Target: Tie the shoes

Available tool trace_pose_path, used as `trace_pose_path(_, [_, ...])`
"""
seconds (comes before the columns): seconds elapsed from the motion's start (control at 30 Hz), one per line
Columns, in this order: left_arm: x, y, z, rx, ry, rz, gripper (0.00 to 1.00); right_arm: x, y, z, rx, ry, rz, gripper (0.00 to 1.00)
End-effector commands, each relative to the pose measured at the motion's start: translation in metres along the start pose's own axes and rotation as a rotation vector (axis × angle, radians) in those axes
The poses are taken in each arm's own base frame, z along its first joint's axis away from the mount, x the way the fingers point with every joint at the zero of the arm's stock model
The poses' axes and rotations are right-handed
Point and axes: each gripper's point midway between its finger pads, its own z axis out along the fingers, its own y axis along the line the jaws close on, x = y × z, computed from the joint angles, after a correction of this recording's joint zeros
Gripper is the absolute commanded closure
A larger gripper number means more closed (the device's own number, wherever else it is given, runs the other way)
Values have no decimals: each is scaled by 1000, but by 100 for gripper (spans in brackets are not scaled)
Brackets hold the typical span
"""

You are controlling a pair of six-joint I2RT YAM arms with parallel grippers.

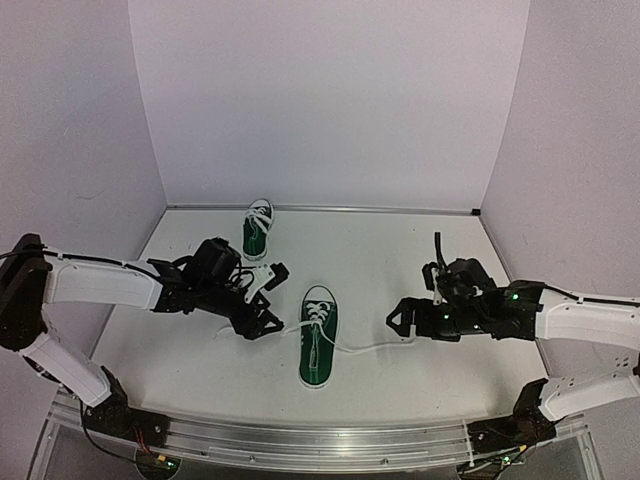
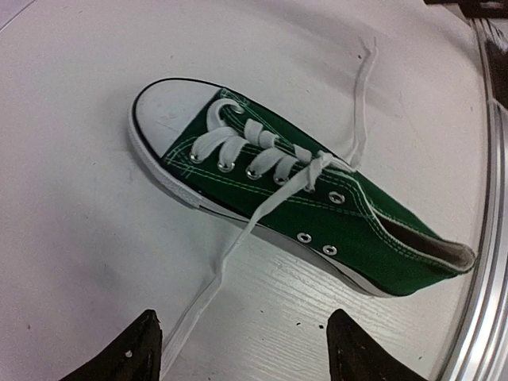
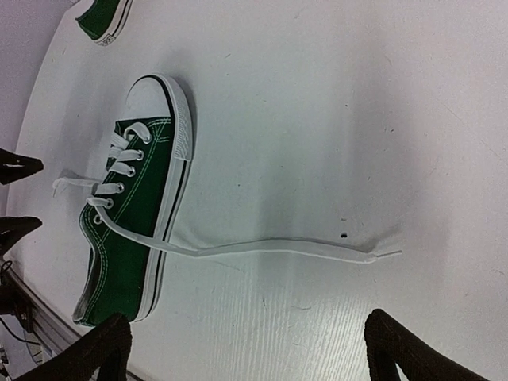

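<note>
Far shoe [image 3: 100,17] cropped by right wrist view's edge

Even, diffuse overhead light; pale lilac enclosure walls [image 1: 330,100] uniformly bright, no glare. Faint soft-edged shadow beside sole of near dark green canvas sneaker [image 2: 317,206] on white table [image 2: 79,262]. Wrist views barrel-distorted: brushed aluminium rail [image 2: 484,238] bows along right edge. Black fingertips [image 3: 405,349] at frame bottom soft, underexposed, detail lost.

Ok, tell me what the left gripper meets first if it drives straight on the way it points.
The left gripper would probably meet the loose lace just ahead of it, then the near shoe's side; its height is unclear.
</note>
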Motion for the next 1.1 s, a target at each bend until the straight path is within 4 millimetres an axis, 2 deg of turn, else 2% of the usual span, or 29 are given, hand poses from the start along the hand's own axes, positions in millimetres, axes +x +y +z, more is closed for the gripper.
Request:
trace_pose_path(0.0, [-8, -2, 20, 58, 5, 190, 38, -8, 15, 0, -59, -12, -3, 2])
trace_pose_path(0.07, [-4, 2, 31, 59, 46, 209, 47, -6, 15, 2, -62, -6, -2, 2])
trace_pose_path(0.17, [-1, 6, 43, 58, 69, 232, 55, -5, 16, 3, -67, 0, -1, 2])
trace_pose_path(0.33, [5, 12, 62, 66, 110, 254, 63, -3, 14, 3, -69, 2, -4, 2])
trace_pose_path(0.57, [15, 16, 78, 77, 157, 271, 72, -2, 13, 2, -68, 0, 0, 2])
trace_pose_path(0.7, [20, 17, 81, 75, 175, 272, 77, -3, 13, 2, -66, -2, 1, 2])
trace_pose_path(0.83, [19, 16, 78, 78, 169, 269, 90, -3, 14, 3, -65, 1, -6, 2])
trace_pose_path(0.93, [8, 13, 70, 76, 127, 264, 99, -6, 19, 5, -73, 2, -18, 2])
trace_pose_path(1.07, [-12, 4, 54, 88, 34, 260, 100, -12, 31, 9, -98, 10, -44, 3])
